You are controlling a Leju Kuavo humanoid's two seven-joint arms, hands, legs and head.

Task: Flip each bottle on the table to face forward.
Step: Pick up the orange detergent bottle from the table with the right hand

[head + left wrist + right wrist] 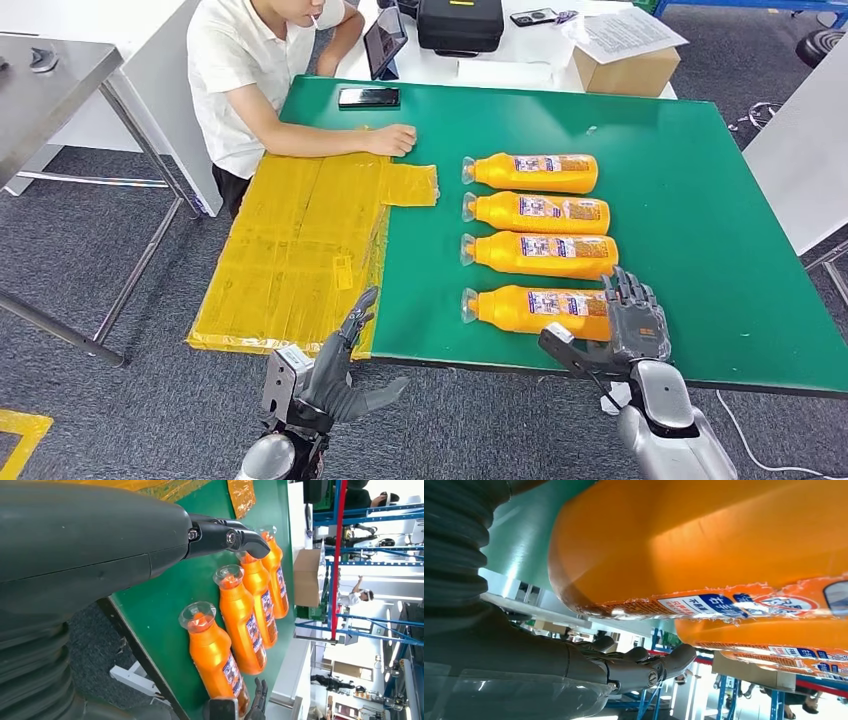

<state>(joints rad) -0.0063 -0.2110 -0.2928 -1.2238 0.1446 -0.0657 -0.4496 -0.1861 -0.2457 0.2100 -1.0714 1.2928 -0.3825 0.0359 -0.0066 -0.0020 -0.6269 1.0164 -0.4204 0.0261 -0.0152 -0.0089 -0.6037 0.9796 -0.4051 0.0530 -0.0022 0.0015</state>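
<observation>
Four orange bottles (537,241) lie in a neat row on the green worktop (700,220), caps pointing toward the yellow sheet (300,250), most likely so each can be turned in its own spot. The right hand (628,318) sits at the bottom end of the nearest bottle (535,308), fingers spread and holding nothing, close enough to roll it. The left hand (345,365) is held above the near worktop edge, fingers loose and empty, out of the way. A person (265,70) rests an arm on the far side.
</observation>
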